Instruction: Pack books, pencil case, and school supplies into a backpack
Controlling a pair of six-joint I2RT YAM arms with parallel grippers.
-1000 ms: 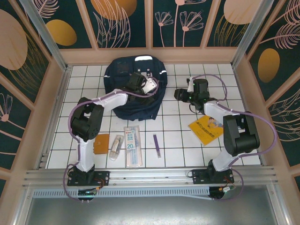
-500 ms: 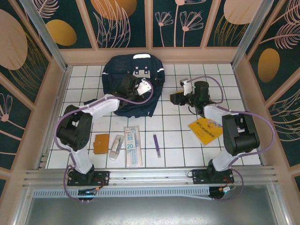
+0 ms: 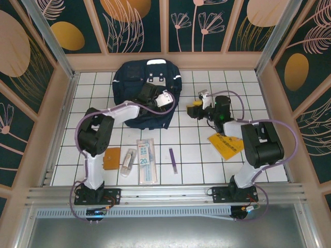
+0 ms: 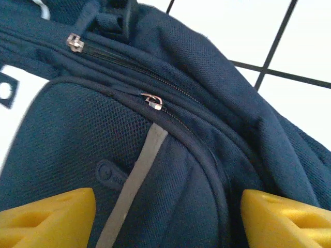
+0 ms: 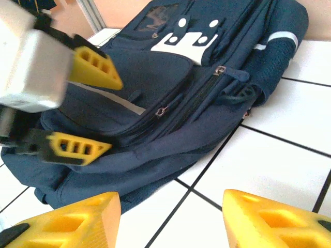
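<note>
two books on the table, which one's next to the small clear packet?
The plain orange-brown rectangle, lying just left of the small clear packet. The yellow booklet with dark print lies far off on the right side.

Navy-blue backpack (image 3: 132,82), white patches up top, a pale grey stripe down its front. White table (image 3: 196,155) gridded in dark lines. Yellow booklet (image 3: 226,143) with dark print, orange-brown book (image 3: 111,158), purple pen (image 3: 172,159), clear pack (image 3: 145,161) labelled blue. Walls (image 3: 134,39) dark teal with golden rounded shapes.
</note>
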